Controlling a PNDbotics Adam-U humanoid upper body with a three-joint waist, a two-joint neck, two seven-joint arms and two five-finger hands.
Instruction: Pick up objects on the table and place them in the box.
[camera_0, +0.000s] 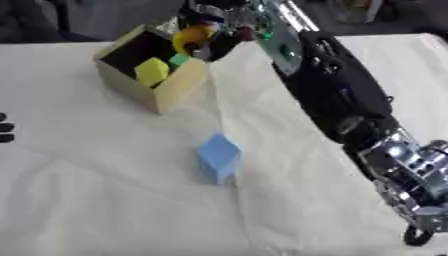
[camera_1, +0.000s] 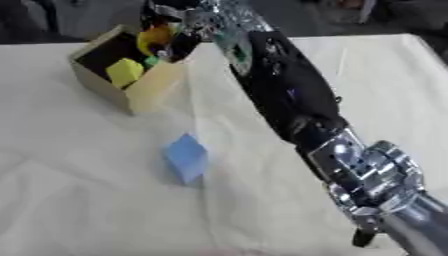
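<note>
My right hand (camera_0: 210, 37) grasps a round yellow piece (camera_0: 191, 36) over the far-left open cardboard box (camera_0: 166, 92) w/ yellow block (camera_0: 150, 71) inside, ready to drop; blue cube (camera_0: 217, 157) waits nearer, centre.

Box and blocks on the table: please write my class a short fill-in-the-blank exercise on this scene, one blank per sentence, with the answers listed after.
1. The right hand holds an orange object above the ____.
2. The block lying alone on the cloth is ____ in colour.
3. Inside the box, beside a green piece, sits a ____ block.

Missing words: box; blue; yellow
</note>
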